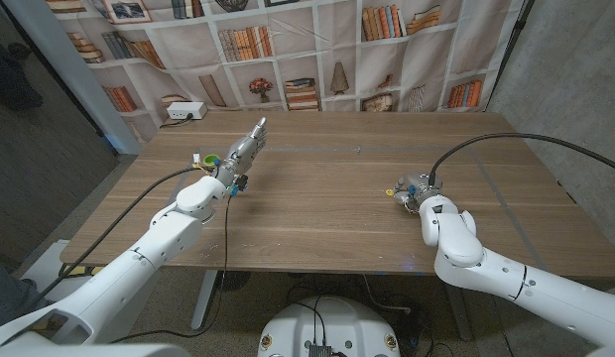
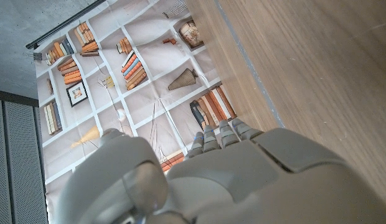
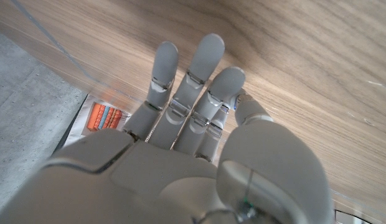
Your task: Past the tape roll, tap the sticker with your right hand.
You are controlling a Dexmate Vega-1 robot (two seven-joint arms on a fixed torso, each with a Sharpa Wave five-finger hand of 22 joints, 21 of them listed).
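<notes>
A tape roll and a sticker could be made out on the table (image 1: pixel 317 208), honestly. The right hand (image 1: pixel 409 190) was seen right of centre, fingers (image 3: pixel 199 81) bent, close together, holding nothing. Target should probably be confirmed before any reach.

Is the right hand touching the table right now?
Cannot tell. In the head view the right hand sits low over the table, with no clear gap or contact. In the right wrist view its fingers are bent, with wood behind them, contact unclear.
</notes>
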